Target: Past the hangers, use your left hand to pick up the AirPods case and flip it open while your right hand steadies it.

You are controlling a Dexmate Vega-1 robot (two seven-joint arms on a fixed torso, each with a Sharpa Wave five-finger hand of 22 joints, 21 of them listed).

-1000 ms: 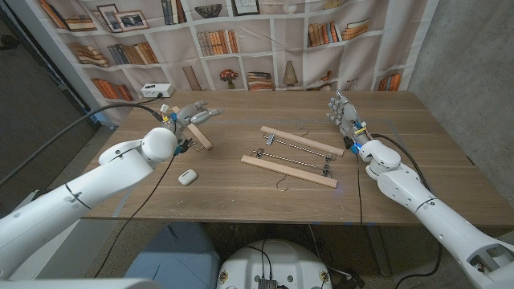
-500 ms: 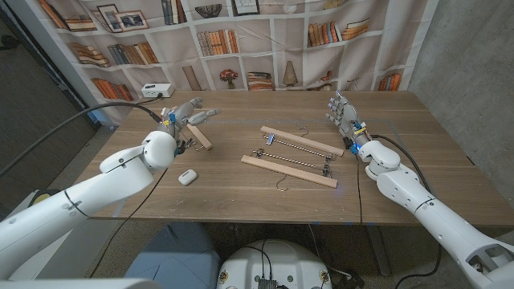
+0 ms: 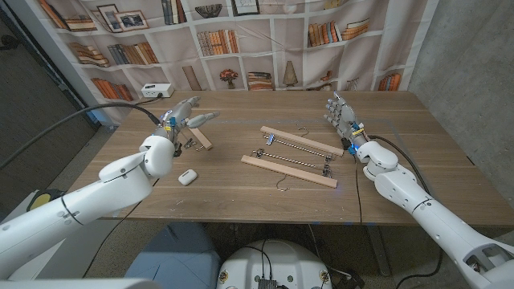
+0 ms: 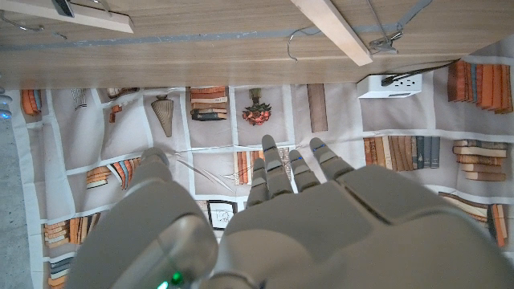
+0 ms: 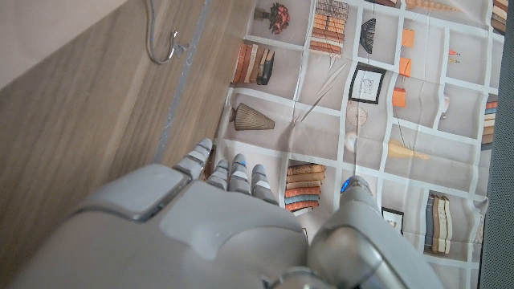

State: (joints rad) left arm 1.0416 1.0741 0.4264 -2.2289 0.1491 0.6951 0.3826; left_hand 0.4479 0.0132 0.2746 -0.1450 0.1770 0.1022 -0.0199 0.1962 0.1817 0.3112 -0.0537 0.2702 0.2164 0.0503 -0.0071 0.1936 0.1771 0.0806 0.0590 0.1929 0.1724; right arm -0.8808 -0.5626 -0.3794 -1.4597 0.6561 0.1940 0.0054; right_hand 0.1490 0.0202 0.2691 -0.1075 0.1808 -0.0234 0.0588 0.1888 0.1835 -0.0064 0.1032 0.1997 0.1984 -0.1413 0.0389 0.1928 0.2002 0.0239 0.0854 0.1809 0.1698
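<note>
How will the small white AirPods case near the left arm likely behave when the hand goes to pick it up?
The AirPods case looks small, smooth and rounded, so probably light and slippery. Lying low on the table, it may skid when nudged rather than tip.

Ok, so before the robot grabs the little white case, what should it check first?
1. Small white rounded AirPods case free on the wooden table, nothing touching it: ok.
2. Case lid shut: cannot tell, too small.
3. Left hand holding nothing, fingers apart: ok.
4. Left hand over the case: not ok, it hovers beyond it, above a wooden hanger.
5. Right hand holding nothing: ok.
6. Right hand close enough to steady the case: not ok, two wooden clip hangers lie between.
</note>
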